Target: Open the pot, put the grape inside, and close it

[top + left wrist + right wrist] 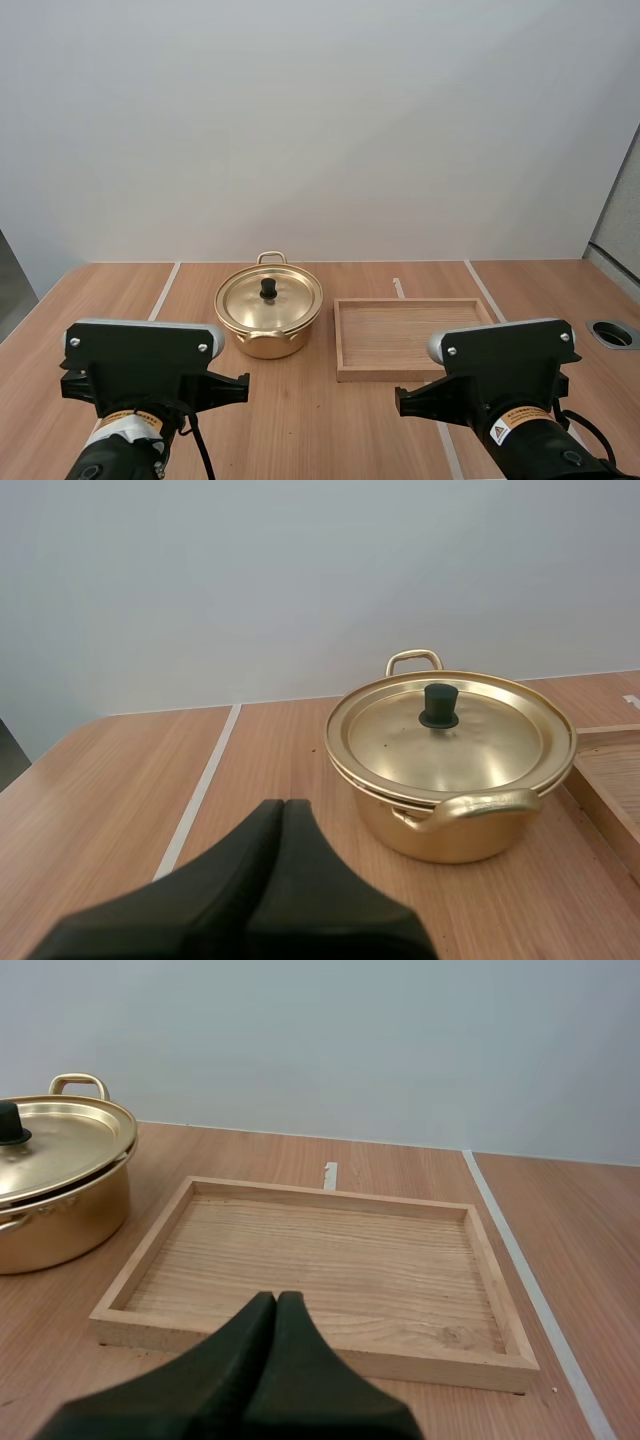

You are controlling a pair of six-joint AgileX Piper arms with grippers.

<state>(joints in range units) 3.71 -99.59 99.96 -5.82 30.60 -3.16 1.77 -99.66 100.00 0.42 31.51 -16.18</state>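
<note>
A shiny gold pot (pixel 262 344) stands upright toward the far edge of the tabletop (pixel 300 420), its lid (pixel 288 303) seated level and closed, black knob (pixel 268 288) on top.

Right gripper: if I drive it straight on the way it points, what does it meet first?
Most likely the floor or far rim of the wooden tray: the shut right gripper points at it with nothing between. Height is unclear, so it might catch the near rim.

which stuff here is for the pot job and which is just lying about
For the job:
pot
lid, on the pot
left pincer and right pincer, both shut on nothing

Lying about:
tray, beside the pot
</note>
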